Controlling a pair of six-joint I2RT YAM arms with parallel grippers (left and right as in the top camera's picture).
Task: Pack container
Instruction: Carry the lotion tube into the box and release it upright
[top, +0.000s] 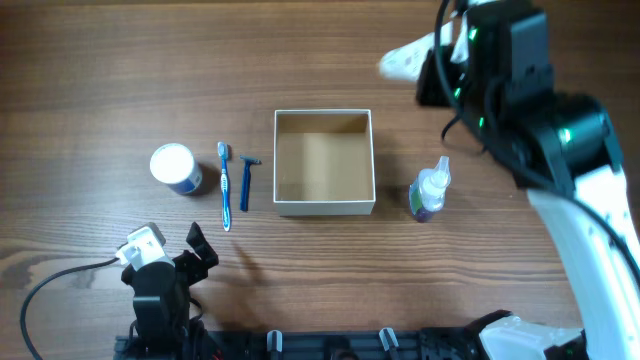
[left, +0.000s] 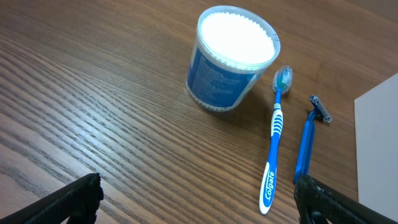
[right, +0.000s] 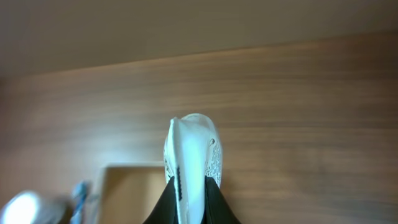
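Note:
The container (top: 323, 207), a square white box with a brown inside, sits mid-table and holds nothing. It also shows in the right wrist view (right: 127, 193) and as a white wall in the left wrist view (left: 379, 149). My right gripper (top: 432, 75) is raised above the table to the upper right of the box. It is shut on a white tube (top: 405, 58), which stands between the fingers (right: 189, 186) in the right wrist view (right: 193, 143). My left gripper (top: 200, 250) is open and empty near the front left edge, its fingers (left: 198, 193) just short of the toothbrush handle.
A round blue jar of white cotton swabs, a blue toothbrush (top: 225, 186) (left: 275, 143) and a blue razor (top: 246, 180) (left: 305, 146) lie left of the box. A small clear bottle (top: 431, 190) stands right of it.

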